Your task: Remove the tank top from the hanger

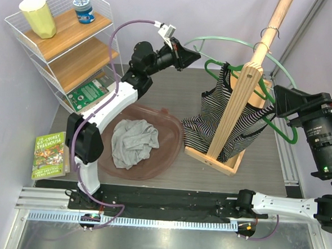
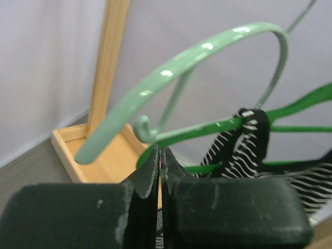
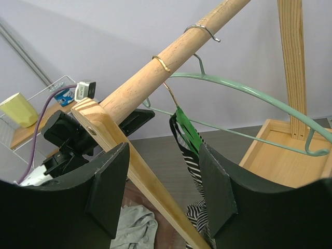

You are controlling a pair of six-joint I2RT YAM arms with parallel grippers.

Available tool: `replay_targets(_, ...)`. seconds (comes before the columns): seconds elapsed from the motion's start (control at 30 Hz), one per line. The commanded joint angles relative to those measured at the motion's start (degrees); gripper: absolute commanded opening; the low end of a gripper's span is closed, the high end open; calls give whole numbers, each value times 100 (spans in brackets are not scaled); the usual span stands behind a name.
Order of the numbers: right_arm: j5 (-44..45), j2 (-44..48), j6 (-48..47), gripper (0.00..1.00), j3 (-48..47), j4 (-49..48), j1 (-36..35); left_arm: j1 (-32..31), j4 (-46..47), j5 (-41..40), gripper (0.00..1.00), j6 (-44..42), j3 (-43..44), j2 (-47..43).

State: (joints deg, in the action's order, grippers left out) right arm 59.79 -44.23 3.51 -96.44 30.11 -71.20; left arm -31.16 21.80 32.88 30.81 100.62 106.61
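A black-and-white striped tank top [image 1: 220, 119] hangs on a bright green hanger [image 1: 281, 129] from the sloping wooden rod [image 1: 273, 26] of a rack. My left gripper [image 1: 191, 57] is shut with nothing seen between its jaws, just left of the hanger's left end. In the left wrist view its tips [image 2: 161, 155] sit below a pale green hanger [image 2: 176, 67], with the tank top's strap [image 2: 249, 140] to the right. My right gripper [image 1: 277, 102] is open at the hanger's right end. In the right wrist view it [image 3: 163, 189] straddles the rack's post [image 3: 150, 181] and the strap [image 3: 188, 158].
An empty pale green hanger [image 1: 238, 43] also hangs on the rod. A brown tray [image 1: 170, 153] holds a grey garment [image 1: 134, 142]. A wire shelf [image 1: 64, 45] at the back left carries a yellow cup [image 1: 38, 16] and a jar [image 1: 83, 10]. A book [image 1: 50, 154] lies at the left.
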Motion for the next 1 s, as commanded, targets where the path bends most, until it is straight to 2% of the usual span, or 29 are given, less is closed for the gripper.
replay_targets(0.0,-20,10,98,61,38,-49,-17,-48,-307,-651,0,-216,633,378)
replay_targets(0.37,24,55,53,62,117,-75,-26,-110,-747,-880,0,-22,2048,1204)
replay_targets(0.63,-11,107,53,62,170,-67,-17,-294,-1168,-1143,1,22,2725,1187)
replay_targets(0.73,-37,142,88,62,179,-75,-26,-303,-1616,-1232,5,48,3180,1327)
replay_targets(0.77,-55,169,97,62,196,-75,-34,-303,-1974,-1232,10,31,3270,1371)
replay_targets(0.97,-108,187,168,62,231,-75,-26,-303,-2276,-1373,25,4,3147,1494)
